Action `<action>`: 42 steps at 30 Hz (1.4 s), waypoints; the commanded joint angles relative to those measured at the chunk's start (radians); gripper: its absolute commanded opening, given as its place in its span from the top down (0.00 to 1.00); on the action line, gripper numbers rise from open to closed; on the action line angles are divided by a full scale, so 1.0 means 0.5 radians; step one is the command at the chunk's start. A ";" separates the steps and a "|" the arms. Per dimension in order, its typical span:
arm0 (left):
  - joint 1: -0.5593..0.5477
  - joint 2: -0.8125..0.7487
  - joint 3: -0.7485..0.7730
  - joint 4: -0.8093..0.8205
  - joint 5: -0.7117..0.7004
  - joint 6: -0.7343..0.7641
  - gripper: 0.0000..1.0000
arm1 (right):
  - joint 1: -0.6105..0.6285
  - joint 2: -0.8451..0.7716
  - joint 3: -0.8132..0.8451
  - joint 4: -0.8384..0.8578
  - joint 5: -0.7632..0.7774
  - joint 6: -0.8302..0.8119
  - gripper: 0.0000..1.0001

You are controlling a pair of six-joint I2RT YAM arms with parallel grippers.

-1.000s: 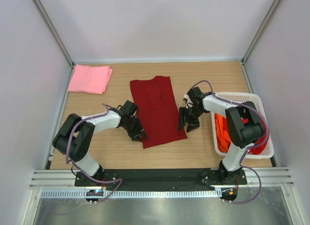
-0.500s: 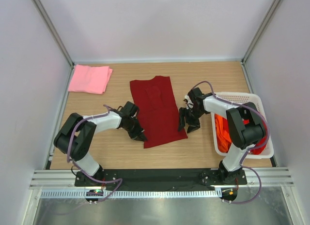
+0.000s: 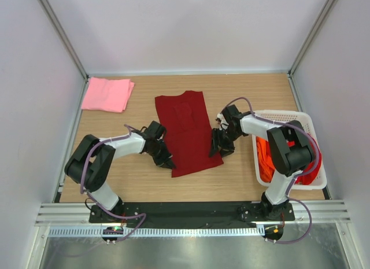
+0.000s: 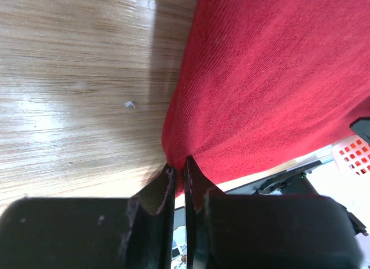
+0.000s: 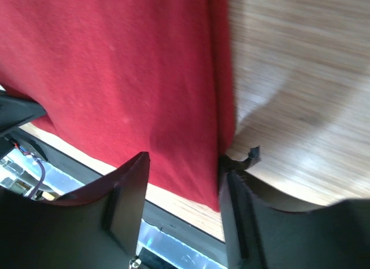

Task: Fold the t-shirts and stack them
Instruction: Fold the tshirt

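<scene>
A dark red t-shirt [image 3: 188,130] lies flat and folded lengthwise in the middle of the table. My left gripper [image 3: 168,163] is shut on its near left edge [image 4: 179,165], the cloth pinched between the fingertips. My right gripper [image 3: 219,148] is open at the shirt's near right edge [image 5: 185,165], one finger over the cloth, the other at its edge on the wood. A folded light pink t-shirt [image 3: 107,94] lies at the far left. Orange and bright red cloth [image 3: 267,158] lies in the white basket.
The white slotted basket [image 3: 309,130] stands at the right edge of the table, beside my right arm. Grey walls close in the table on three sides. Bare wood shows in front of the shirt and on the far right.
My right gripper has moved left onto the right edge of the dark red shirt. My left gripper has stayed in place.
</scene>
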 commanded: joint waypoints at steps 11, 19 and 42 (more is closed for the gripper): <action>-0.012 0.070 -0.082 -0.171 -0.460 0.162 0.99 | 0.030 -0.045 -0.145 0.339 0.093 0.029 0.91; -0.086 -0.129 -0.011 -0.315 -0.527 0.217 1.00 | 0.103 -0.262 -0.252 0.345 -0.014 0.128 0.99; -0.427 -0.894 0.265 -0.966 -0.819 -0.136 1.00 | 0.238 -0.926 -0.244 -0.020 -0.094 0.477 0.99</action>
